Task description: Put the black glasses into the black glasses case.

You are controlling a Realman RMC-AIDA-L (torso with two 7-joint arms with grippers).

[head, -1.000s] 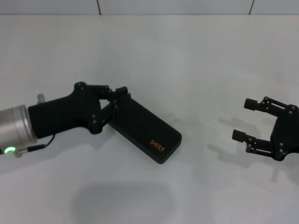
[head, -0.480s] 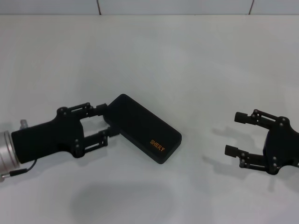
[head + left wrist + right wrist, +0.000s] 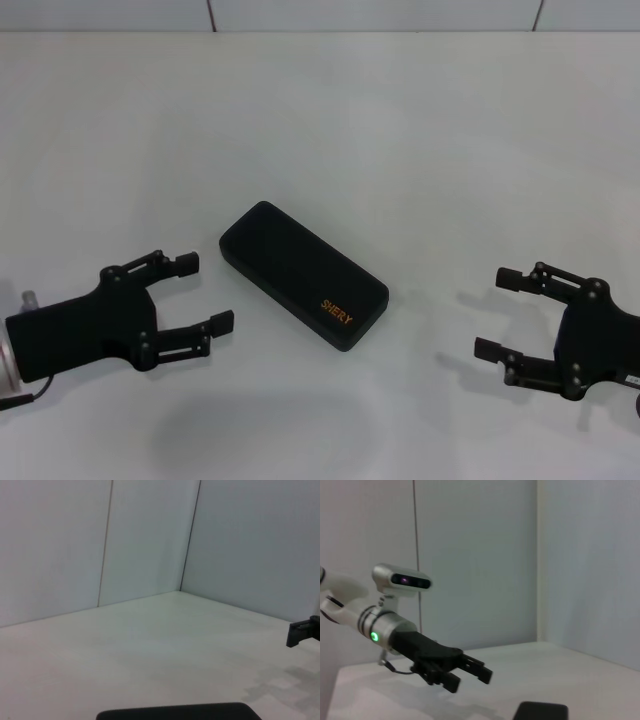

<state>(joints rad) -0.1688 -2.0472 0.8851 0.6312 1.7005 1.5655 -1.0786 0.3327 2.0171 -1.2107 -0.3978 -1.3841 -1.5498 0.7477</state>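
Note:
The black glasses case (image 3: pixel 303 288) lies shut on the white table, slanted, with orange "SHERY" lettering near its front right end. Its edge also shows in the left wrist view (image 3: pixel 180 712) and the right wrist view (image 3: pixel 541 711). The black glasses are out of view. My left gripper (image 3: pixel 205 292) is open and empty, a little left of the case and apart from it; it also shows in the right wrist view (image 3: pixel 470 674). My right gripper (image 3: pixel 497 313) is open and empty at the right, well clear of the case. One of its fingertips (image 3: pixel 300 632) shows in the left wrist view.
The white table (image 3: pixel 400 140) runs back to a pale tiled wall (image 3: pixel 300 14). In the right wrist view the robot's left wrist camera (image 3: pixel 402 579) stands on the left arm.
My left gripper has opened and drawn back to the left and toward me. My right gripper has drawn back slightly toward me. The case has not moved.

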